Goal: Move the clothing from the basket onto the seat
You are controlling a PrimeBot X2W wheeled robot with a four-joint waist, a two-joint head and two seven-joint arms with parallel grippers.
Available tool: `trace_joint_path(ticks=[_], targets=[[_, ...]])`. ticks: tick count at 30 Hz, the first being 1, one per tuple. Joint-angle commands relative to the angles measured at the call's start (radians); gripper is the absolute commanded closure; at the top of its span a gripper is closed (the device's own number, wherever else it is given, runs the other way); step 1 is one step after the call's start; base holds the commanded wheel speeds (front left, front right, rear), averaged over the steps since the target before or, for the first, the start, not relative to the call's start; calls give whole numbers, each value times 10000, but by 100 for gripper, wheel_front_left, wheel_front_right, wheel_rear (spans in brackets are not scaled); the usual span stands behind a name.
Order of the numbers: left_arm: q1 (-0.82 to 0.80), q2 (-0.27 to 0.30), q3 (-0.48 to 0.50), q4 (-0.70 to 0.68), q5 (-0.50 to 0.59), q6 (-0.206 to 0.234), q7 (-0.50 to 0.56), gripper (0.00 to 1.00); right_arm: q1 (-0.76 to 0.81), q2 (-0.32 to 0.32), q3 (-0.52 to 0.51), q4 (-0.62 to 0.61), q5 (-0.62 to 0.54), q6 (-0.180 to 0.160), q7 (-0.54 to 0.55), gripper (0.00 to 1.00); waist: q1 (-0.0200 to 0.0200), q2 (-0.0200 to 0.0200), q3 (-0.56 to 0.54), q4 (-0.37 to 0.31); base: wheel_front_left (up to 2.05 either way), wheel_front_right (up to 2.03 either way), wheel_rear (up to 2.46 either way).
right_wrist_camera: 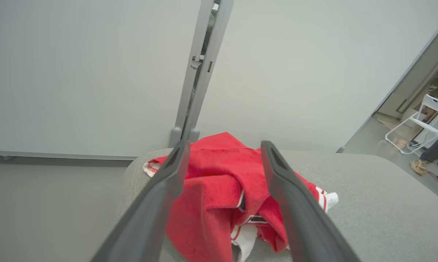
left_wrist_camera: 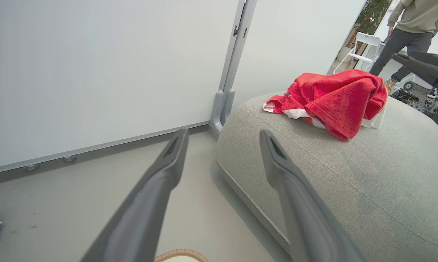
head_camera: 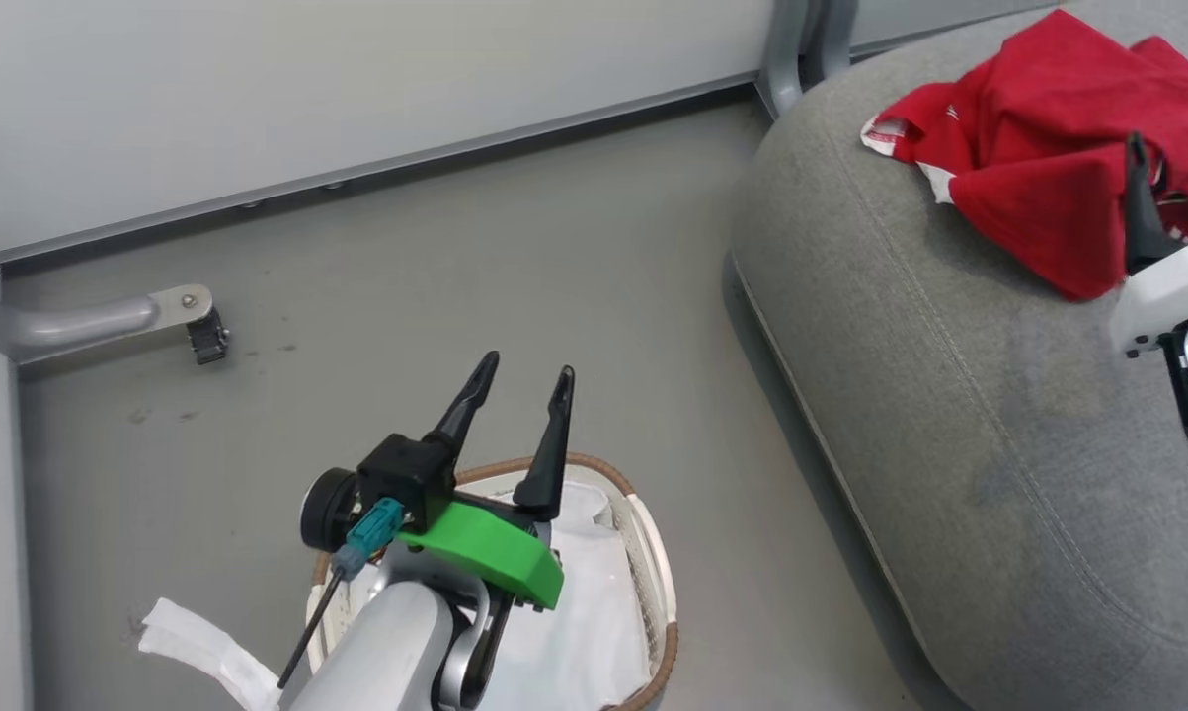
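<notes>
Seat [head_camera: 949, 415] takes the right half of head view, a big grey cushion. The clothing [head_camera: 1038, 128], a red heap w/ white trim, lies on it at upper right, so that part looks done. Basket [head_camera: 653, 558] is at bottom centre on the floor [head_camera: 455, 276], well apart from the red stuff. Inside I see white liner [head_camera: 594, 612] and no red, tho my left arm [head_camera: 386, 642] covers part of it, so I can't rule out a piece under there. My guess: done or v. nearly; what's left is prob. a check of the basket.

Right jaws: spread wide, nothing held. In right wrist view the clothing [right_wrist_camera: 219, 182] sits betw. my two fingers [right_wrist_camera: 168, 182], lower middle of frame, just beyond the tips. Touching or not, can't tell.

Left jaws: also spread wide, empty, fingers [head_camera: 551, 444] above the basket's far rim, pointing up-frame. In left wrist view the clothing [left_wrist_camera: 335, 98] is upper right, well apart from them.
</notes>
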Motion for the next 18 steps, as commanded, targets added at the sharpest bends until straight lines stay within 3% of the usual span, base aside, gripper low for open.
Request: trace_joint_path(ticks=[1,10,18], targets=[[236,4,180,-47,56,98,-26,0,283,113,124,-144,106,-14,-48,0,1,0,-586,739,0,0,0],[930,167,1579,-180,320,295,-18,0,1179,1098,794,-882,742,-14,-49,0,1,0,-1142,1754,0,0,0],[2140,393,3074,-595,273,428,-19,0,2450,2205,1021,-1414,1258,-14,-48,0,1,0,-1555,2059,0,0,0]])
